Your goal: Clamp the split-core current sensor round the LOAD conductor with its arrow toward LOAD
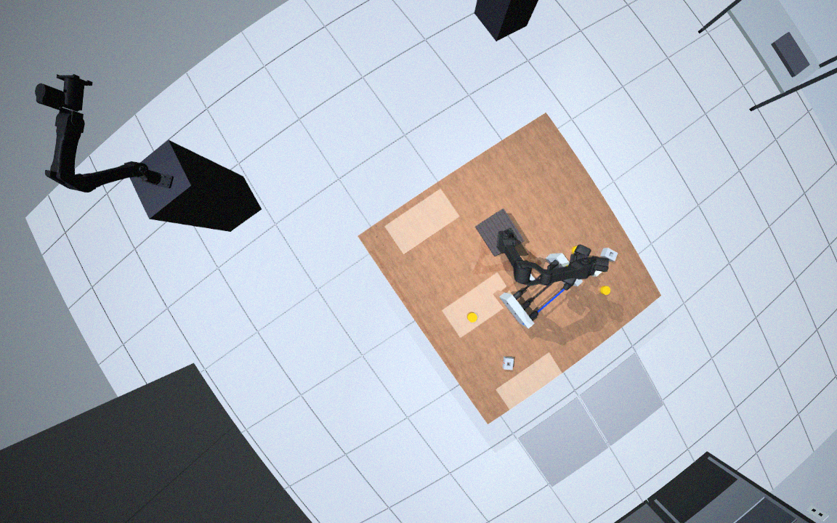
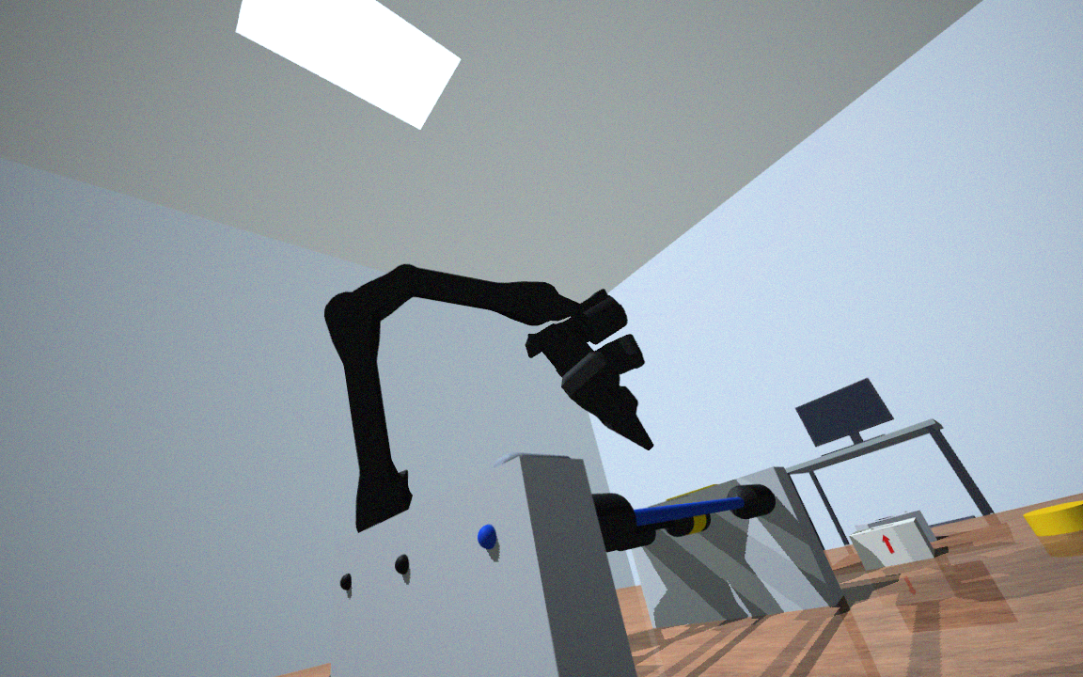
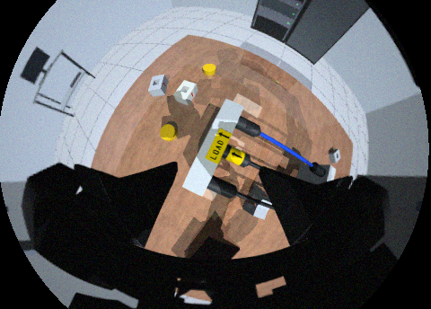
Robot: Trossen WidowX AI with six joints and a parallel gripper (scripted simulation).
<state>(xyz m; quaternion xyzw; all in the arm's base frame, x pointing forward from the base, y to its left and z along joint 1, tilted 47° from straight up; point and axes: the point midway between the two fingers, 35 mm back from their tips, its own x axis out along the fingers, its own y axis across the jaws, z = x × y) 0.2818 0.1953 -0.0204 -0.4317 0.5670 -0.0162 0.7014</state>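
My gripper [image 2: 649,444] [image 3: 219,169] is open and empty, pointing down above the conductor stand. In the wrist view a yellow LOAD label [image 3: 218,145] lies on top of the stand's white end block [image 3: 196,180]. The middle black conductor [image 3: 253,165] leaves this block beside the label and carries a yellow arrow sleeve [image 3: 236,155] [image 2: 699,524]. A white sensor [image 3: 186,91] [image 2: 890,545] with a red arrow stands on the table beyond that end block, away from my fingers. I cannot tell how far its jaw is open. The arm mostly hides it in the top view.
A blue conductor [image 1: 551,300] [image 2: 688,510] [image 3: 287,149] and another black conductor flank the middle one. Grey blocks [image 3: 158,85] [image 1: 508,363], a white block [image 3: 261,209] and yellow discs [image 3: 209,69] [image 3: 168,132] [image 1: 472,317] stand around the stand. The other end block [image 1: 516,310] rises nearby.
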